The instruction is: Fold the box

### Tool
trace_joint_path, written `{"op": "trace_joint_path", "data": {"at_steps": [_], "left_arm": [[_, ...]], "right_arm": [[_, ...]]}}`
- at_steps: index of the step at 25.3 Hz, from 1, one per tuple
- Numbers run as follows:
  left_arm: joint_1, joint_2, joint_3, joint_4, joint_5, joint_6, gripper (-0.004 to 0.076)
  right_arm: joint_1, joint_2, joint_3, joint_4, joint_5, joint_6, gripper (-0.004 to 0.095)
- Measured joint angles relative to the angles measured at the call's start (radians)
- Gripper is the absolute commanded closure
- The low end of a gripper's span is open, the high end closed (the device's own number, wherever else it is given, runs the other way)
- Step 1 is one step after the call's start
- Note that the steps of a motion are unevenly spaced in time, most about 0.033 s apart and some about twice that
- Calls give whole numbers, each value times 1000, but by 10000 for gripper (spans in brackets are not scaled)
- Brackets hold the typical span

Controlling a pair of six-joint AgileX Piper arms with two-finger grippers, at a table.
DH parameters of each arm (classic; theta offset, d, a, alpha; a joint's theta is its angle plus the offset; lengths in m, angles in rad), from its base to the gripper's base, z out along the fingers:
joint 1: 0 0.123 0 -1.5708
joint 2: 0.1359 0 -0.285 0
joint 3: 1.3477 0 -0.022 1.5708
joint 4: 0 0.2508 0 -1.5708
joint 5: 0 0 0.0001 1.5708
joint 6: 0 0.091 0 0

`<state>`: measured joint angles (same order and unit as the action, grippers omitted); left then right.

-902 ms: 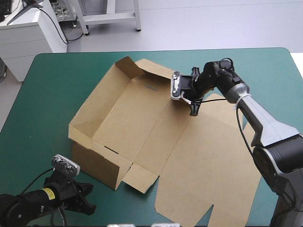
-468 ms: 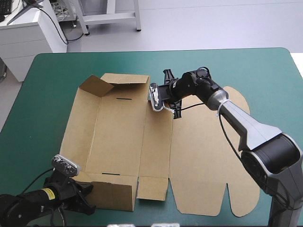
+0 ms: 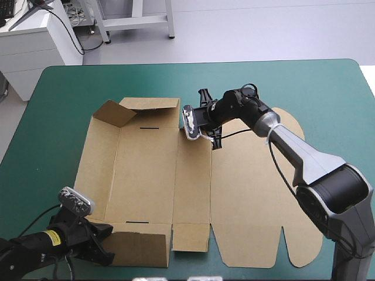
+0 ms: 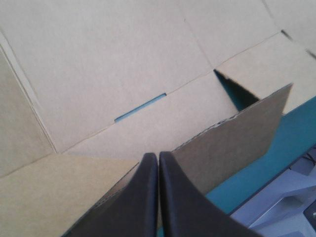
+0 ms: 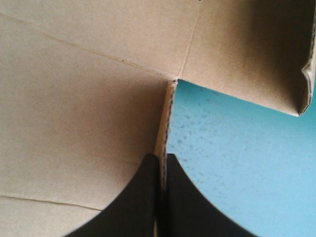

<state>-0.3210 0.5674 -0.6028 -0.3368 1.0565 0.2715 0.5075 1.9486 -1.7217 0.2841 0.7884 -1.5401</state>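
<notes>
The brown box (image 3: 146, 175) lies opened out, square to the table. Its far wall (image 3: 153, 104) and near wall (image 3: 139, 248) are raised at the left end, and a corner flap (image 3: 112, 112) leans inward. The lid panel (image 3: 258, 193) lies flat on the right. My right gripper (image 3: 206, 124) is shut on the far edge of the middle panel; in the right wrist view the board's edge (image 5: 167, 118) runs between its fingers, right gripper (image 5: 162, 159). My left gripper (image 3: 105, 244) is shut on nothing beside the near wall (image 4: 237, 133), left gripper (image 4: 158, 157).
The teal-green cover (image 3: 53, 117) shows bare to the left of the box and along the far side (image 3: 328, 88). The table's near edge (image 4: 276, 197) runs close in front of the near wall. The lid's rounded tabs (image 3: 293, 126) reach toward the near edge.
The box, earlier lying aslant, has swung round to lie square with the table. My right gripper moved left with the far edge. My left gripper has risen a little.
</notes>
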Motion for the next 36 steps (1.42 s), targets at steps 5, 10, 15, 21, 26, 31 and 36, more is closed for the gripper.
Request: {"op": "trace_joint_path", "data": {"at_steps": [5, 10, 15, 21, 26, 31, 36], "left_arm": [[0, 0, -163, 2, 36, 0, 732], [0, -2, -254, 57, 4, -3, 732], [0, -4, -273, 150, -22, -82, 717], [0, -4, -273, 289, -55, -136, 703], [0, -4, -273, 291, -173, -136, 732], [0, 28, -273, 291, -185, -136, 732], [0, 113, -273, 291, -190, -146, 732]], "right_arm": [[0, 0, 0, 6, -7, 13, 880], [0, 0, -1, 17, -25, 122, 558], [0, 0, -3, 12, -35, 245, 181], [0, -69, -3, -68, -9, 657, 322], [-1, -206, -3, -319, 228, 1196, 579], [-43, -314, -3, -364, 401, 1446, 585], [-84, -440, 48, -390, 456, 1533, 627]]}}
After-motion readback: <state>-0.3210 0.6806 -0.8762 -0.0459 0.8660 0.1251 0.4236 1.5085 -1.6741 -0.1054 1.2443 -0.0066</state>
